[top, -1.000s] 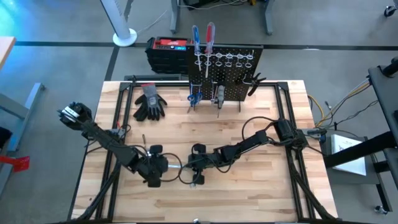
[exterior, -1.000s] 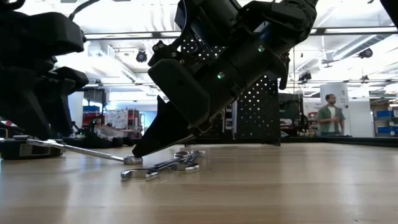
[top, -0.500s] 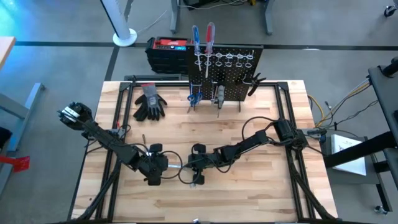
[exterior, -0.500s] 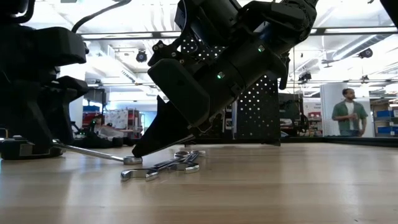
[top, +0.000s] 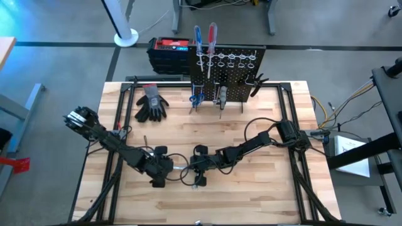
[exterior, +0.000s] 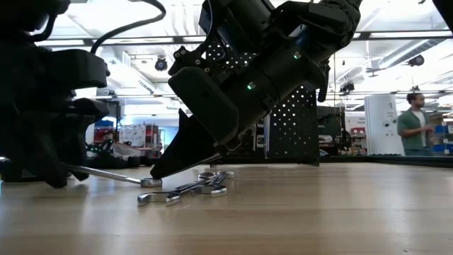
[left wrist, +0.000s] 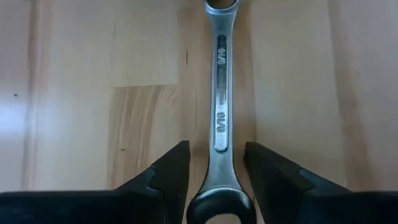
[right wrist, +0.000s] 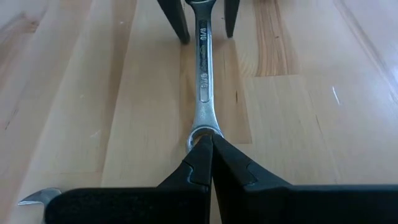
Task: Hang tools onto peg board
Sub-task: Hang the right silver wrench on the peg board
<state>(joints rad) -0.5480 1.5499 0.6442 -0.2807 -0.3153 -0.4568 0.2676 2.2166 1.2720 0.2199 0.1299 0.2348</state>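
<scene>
A silver wrench (top: 180, 167) lies on the table between my two grippers. My left gripper (left wrist: 216, 163) is open, one finger on either side of the wrench's open-jaw end, with a gap to each. My right gripper (right wrist: 211, 144) is shut, its tips on the wrench's ring end. Two more wrenches (exterior: 187, 190) lie just nearer the table's near edge. The black peg board (top: 242, 78) stands at the far edge. A red screwdriver (top: 212, 34) and a blue one (top: 197, 37) stand in its ring hooks. Blue-handled scissors (top: 195, 98) hang lower down. My right gripper presses its shut fingertips (right wrist: 200, 155) down on the wrench's ring end (right wrist: 198, 133). The fingers slant down from the table's right side and lie along the wrench. The ring end (exterior: 151, 182) rests on the table, and the shaft rises slightly toward my left gripper.
Grey-black work gloves (top: 151, 103) lie at the far left of the table. A red-topped black box (top: 169, 49) stands behind the peg board. A person (exterior: 413, 127) is in the room beyond the table.
My left gripper has come down toward the table, and now stands over the wrench's open-jaw end. My right gripper and the wrench have kept still. The person in the room has walked to the right.
</scene>
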